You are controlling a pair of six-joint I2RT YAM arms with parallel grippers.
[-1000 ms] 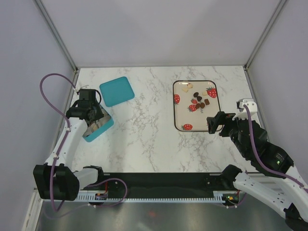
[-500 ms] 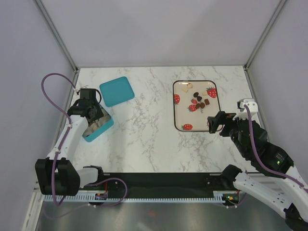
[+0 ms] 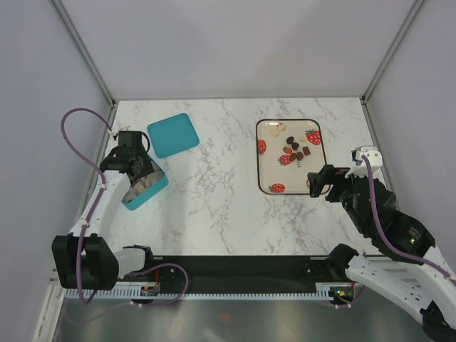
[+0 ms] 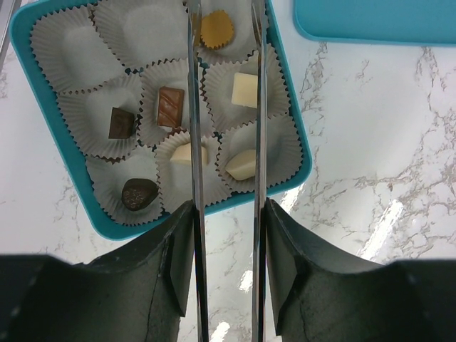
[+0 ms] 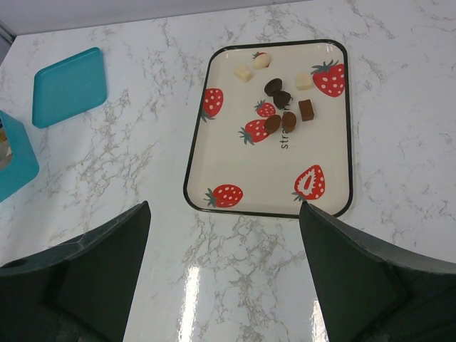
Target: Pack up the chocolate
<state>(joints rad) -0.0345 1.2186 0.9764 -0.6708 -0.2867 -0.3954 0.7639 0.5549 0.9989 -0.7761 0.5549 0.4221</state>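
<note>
The left end effector (image 4: 228, 214) is clamped on a pair of thin silver tongs (image 4: 197, 142). The blades run forward with a gap between them, over the open teal box (image 4: 107, 228). A round caramel-coloured piece (image 4: 216, 28) sits in the far corner cup, between the blades. Whether the tips touch it I cannot tell, as they run out of the wrist view.

The right end effector (image 5: 224, 285) hangs spread wide and empty, just off the near edge of the tray (image 5: 235, 164).

To my eye the worry is the pleated paper cups (image 4: 71, 50). A blade lifting out could snag a cup and tip it or its neighbours. The tongs are slim and smooth, so they might also twist in the grip on the way across the desk (image 3: 214, 199).

The box has nine cups, and seven of them hold chocolate (image 4: 171, 107): dark, striped brown, white and cream pieces. Two far cups are bare. The rest of the chocolate, about eight pieces, lies clustered at the tray's far end among the strawberry prints (image 5: 227, 194). That looks like more than the box can take. The teal lid (image 3: 173, 135) lies flat on the desk just beyond the box.
</note>
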